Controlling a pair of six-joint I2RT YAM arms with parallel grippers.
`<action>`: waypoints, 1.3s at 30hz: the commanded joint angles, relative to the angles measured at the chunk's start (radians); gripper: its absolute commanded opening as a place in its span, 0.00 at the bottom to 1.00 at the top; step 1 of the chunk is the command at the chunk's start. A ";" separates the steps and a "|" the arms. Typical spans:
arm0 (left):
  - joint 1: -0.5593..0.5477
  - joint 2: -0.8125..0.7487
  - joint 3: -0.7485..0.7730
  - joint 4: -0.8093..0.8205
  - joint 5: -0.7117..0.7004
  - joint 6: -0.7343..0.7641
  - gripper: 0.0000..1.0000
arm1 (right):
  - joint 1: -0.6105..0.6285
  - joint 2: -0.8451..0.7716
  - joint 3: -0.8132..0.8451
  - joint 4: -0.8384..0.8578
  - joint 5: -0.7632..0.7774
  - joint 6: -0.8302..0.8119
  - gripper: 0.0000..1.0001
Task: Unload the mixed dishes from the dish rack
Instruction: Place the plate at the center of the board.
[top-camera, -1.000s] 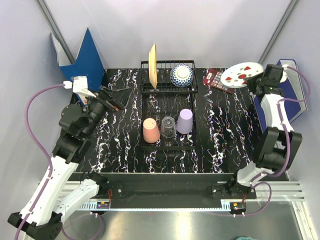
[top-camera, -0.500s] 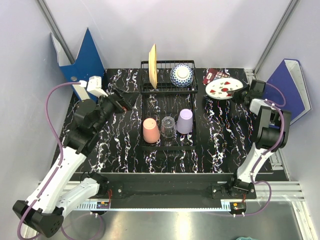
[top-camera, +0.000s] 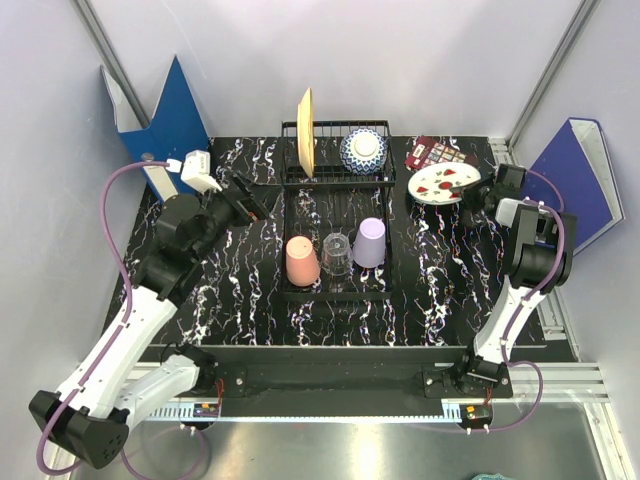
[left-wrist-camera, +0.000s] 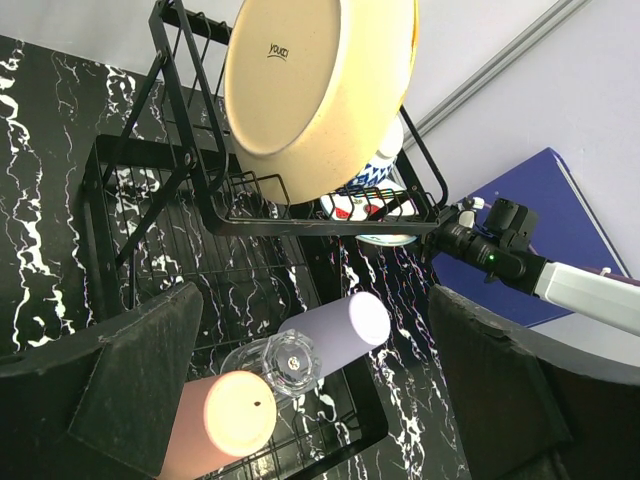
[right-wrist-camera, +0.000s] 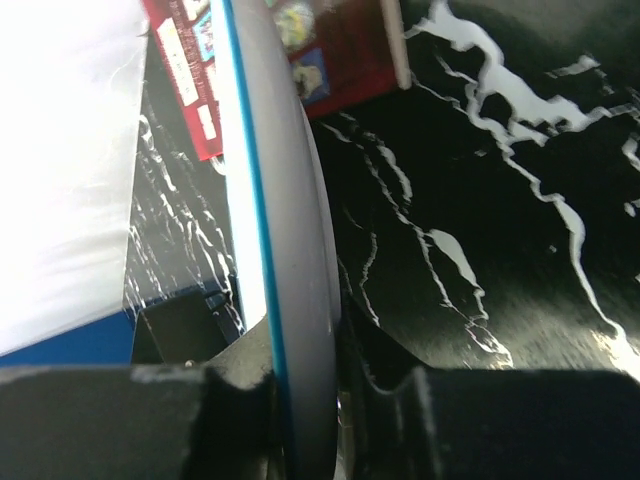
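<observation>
The black wire dish rack (top-camera: 338, 225) holds a cream plate (top-camera: 305, 130) on edge, a blue-and-white bowl (top-camera: 363, 150), and salmon-pink (top-camera: 301, 260), clear glass (top-camera: 336, 253) and lavender (top-camera: 369, 241) cups upside down. My left gripper (top-camera: 258, 203) is open and empty at the rack's left side; its view shows the cream plate (left-wrist-camera: 320, 80), the rack (left-wrist-camera: 200, 180) and the three cups (left-wrist-camera: 290, 365). My right gripper (top-camera: 482, 192) is shut on the rim of the white plate (top-camera: 443, 183), held low over the table right of the rack; its view shows the plate edge-on (right-wrist-camera: 285, 250) between the fingers.
A dark red book (top-camera: 432, 153) lies under the white plate's far edge. Blue binders stand at the back left (top-camera: 175, 115) and right (top-camera: 570, 170). The black marbled table (top-camera: 240, 290) surrounds the rack.
My right gripper has carried the white plate down and leftward to just above the table. My left gripper has moved right, close to the rack's left side.
</observation>
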 joint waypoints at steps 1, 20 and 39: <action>-0.004 0.005 0.011 0.033 0.004 -0.002 0.99 | 0.002 -0.007 0.040 0.100 -0.037 -0.001 0.25; -0.004 -0.019 0.014 0.000 0.019 -0.006 0.99 | 0.014 -0.182 0.048 -0.245 0.136 -0.030 0.43; -0.002 -0.053 -0.058 -0.007 0.056 -0.032 0.99 | 0.026 -0.253 -0.088 -0.332 0.177 -0.082 0.26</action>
